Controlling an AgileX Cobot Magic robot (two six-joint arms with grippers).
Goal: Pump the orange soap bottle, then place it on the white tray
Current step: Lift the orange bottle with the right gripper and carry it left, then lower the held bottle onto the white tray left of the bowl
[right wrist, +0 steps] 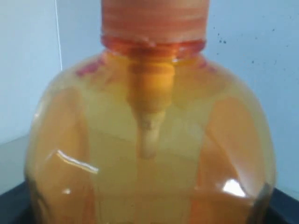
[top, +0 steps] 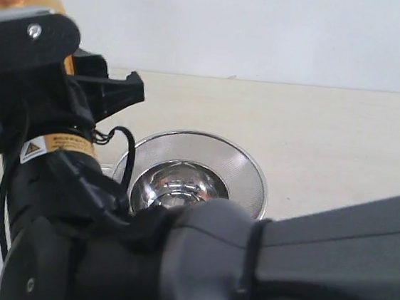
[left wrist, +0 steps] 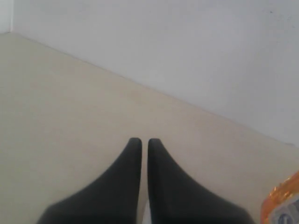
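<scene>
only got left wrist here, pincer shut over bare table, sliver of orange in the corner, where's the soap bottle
observer: the orange soap bottle fills the right wrist view, close against that camera.
operator: anything else on the table
observer: a round steel mesh bowl sits mid-table in the exterior view.
operator: and the right arm
observer: the right arm crosses the front of the exterior view, hiding the near table.
</scene>
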